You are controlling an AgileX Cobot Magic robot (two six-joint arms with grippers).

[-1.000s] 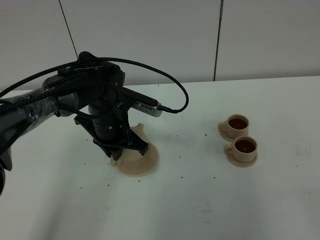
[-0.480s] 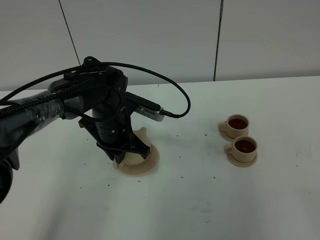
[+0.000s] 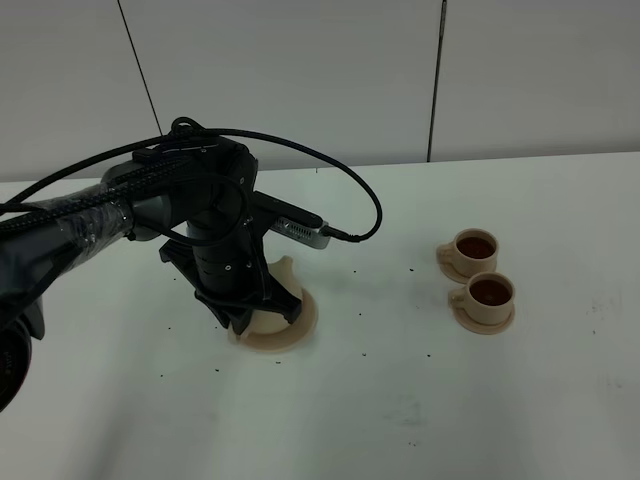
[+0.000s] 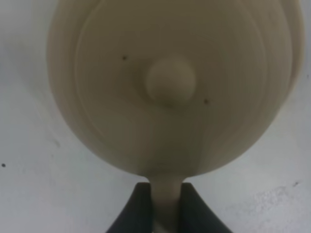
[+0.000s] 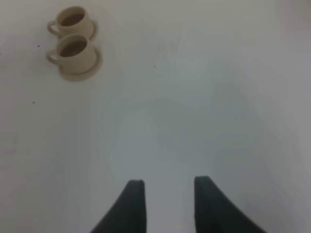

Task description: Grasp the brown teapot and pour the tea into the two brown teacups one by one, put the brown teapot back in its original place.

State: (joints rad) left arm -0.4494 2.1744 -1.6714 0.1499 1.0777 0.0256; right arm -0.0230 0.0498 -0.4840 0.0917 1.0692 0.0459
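Arm [image 3: 200, 235] hides teapot [image 4: 172, 82], apparently on saucer [image 3: 300, 325].

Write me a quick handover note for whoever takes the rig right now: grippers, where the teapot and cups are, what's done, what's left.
Left gripper: shut on the handle of the brown teapot, which is over or on its saucer plate on the left of the table; contact with the plate cannot be confirmed.
Right gripper: open, holding nothing, hanging over bare table.
Two brown teacups: side by side on their small saucers on the right, both holding dark tea.
Done: both cups poured.
Left: confirm the teapot sits on the plate, open the left gripper, pull the arm away.
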